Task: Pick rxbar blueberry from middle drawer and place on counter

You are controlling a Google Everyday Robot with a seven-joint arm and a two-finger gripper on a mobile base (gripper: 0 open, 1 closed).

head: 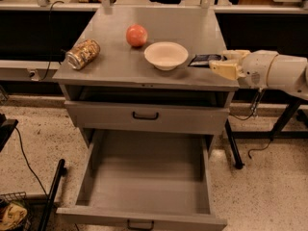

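Cream tool (217, 62) reaches level over counter (110, 67) by rxbar blueberry (202, 60).

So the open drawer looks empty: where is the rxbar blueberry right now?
In the camera view, the rxbar blueberry lies on the counter near its right edge, just right of the white bowl, with the pincer at its right end.

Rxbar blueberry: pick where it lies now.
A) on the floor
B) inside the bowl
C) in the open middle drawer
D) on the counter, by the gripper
D: the rxbar blueberry lies flat on the counter, beside the bowl, at the tip of the gripper.
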